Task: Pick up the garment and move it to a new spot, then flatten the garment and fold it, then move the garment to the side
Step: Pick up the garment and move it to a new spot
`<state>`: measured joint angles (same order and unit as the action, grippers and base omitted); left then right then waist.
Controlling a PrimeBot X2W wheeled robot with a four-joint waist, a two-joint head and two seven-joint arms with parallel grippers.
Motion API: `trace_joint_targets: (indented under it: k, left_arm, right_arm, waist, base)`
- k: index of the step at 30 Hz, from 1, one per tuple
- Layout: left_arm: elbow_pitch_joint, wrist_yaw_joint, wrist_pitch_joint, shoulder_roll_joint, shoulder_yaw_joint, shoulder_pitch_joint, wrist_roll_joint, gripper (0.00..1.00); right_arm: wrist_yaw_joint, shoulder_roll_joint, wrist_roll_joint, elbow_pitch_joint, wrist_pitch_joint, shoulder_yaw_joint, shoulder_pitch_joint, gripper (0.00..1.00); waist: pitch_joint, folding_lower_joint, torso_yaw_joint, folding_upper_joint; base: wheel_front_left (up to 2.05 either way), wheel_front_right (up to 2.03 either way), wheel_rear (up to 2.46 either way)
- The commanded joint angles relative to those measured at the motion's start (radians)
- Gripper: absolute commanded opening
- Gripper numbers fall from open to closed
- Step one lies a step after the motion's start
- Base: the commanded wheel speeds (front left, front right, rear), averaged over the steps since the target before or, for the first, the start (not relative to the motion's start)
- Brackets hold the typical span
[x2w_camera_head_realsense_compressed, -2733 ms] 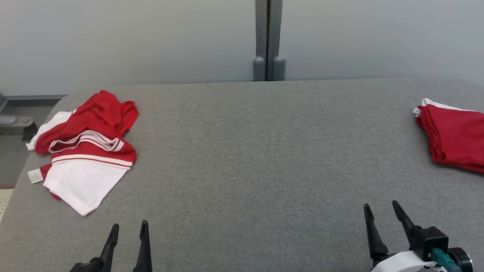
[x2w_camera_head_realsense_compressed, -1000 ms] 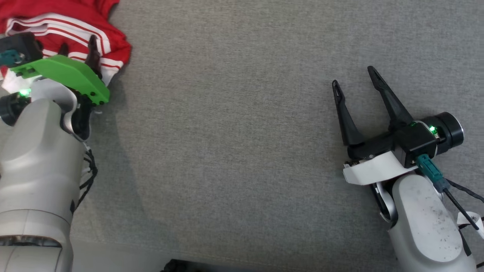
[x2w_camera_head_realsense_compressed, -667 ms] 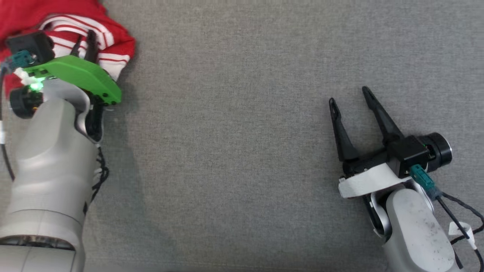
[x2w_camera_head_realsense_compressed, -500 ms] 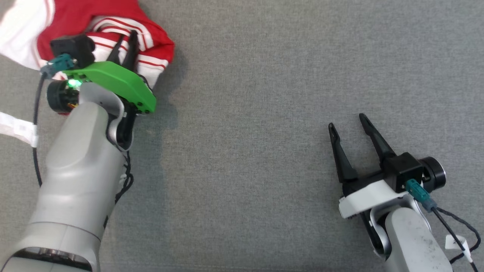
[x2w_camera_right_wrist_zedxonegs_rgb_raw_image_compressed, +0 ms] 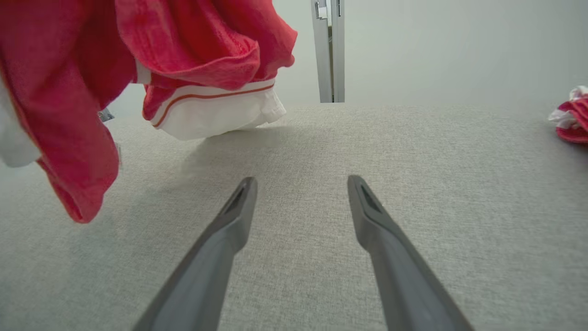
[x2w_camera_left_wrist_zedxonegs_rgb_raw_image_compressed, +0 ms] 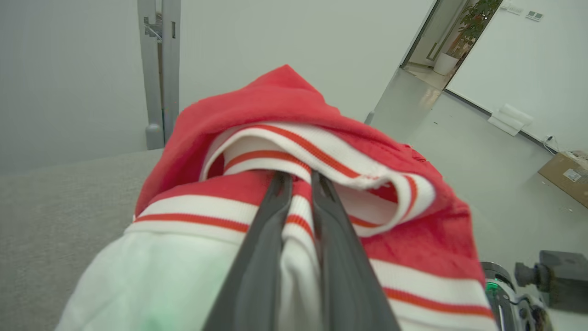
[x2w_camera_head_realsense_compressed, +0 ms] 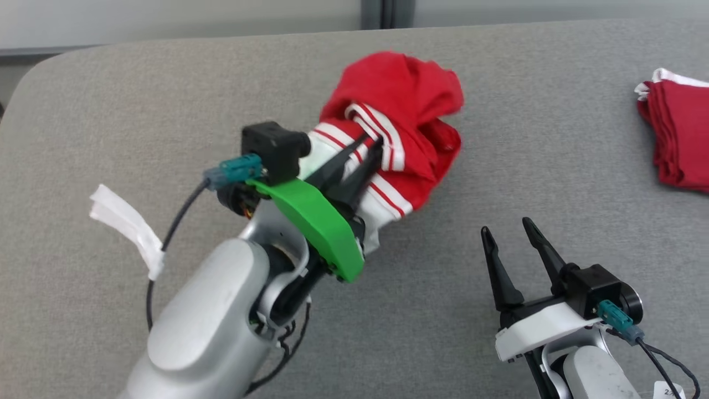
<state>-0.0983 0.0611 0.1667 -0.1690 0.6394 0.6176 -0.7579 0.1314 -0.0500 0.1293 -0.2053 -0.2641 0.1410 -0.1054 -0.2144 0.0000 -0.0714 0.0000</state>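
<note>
The garment (x2w_camera_head_realsense_compressed: 407,124) is red with white panels and red-and-white striped trim, bunched up over the middle of the grey table. My left gripper (x2w_camera_head_realsense_compressed: 372,144) is shut on its striped trim, and the cloth hangs from the fingers. In the left wrist view the two fingers pinch the striped band of the garment (x2w_camera_left_wrist_zedxonegs_rgb_raw_image_compressed: 294,138) between them. The right wrist view shows the garment (x2w_camera_right_wrist_zedxonegs_rgb_raw_image_compressed: 69,92) hanging at upper left, its white lower edge touching the table. My right gripper (x2w_camera_head_realsense_compressed: 505,228) stands open low at the right, nothing between its fingers (x2w_camera_right_wrist_zedxonegs_rgb_raw_image_compressed: 239,202).
A folded red pile (x2w_camera_head_realsense_compressed: 678,133) lies at the table's right edge. The grey padded table (x2w_camera_head_realsense_compressed: 138,111) runs back to a pale wall with a grey post (x2w_camera_head_realsense_compressed: 382,6). A white tag (x2w_camera_head_realsense_compressed: 130,224) hangs on the left arm's cable.
My left gripper closed on the striped trim at the far left and carried the garment up and toward the table's middle. The head camera tilted up. The right gripper stayed open.
</note>
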Motion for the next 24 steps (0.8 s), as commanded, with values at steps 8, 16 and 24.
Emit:
trace_joint_targets:
  k: [8,16,24]
  left_arm:
    - [-0.04,-0.081,0.03,0.057,0.13,-0.097,0.067,0.0]
    - [-0.285,-0.06,-0.151,0.113,0.207,-0.111,0.06,1.0]
    - [-0.284,-0.001,-0.305,0.114,0.204,-0.184,-0.082,1.0]
  right_arm:
    - [-0.001,-0.001,0.049,0.001,0.0,0.018,0.006,1.0]
    - [-0.001,-0.001,0.057,-0.003,0.0,0.003,0.018,1.0]
    - [-0.001,-0.001,0.031,-0.002,0.0,-0.049,0.052,1.0]
  waist:
    - [0.016,0.0,0.201,0.0]
    - [0.002,0.0,0.246,0.0]
    - [0.061,0.0,0.214,0.0]
  base:
    - [0.0,0.0,0.0]
    - [0.0,0.0,0.0]
    - [0.0,0.0,0.0]
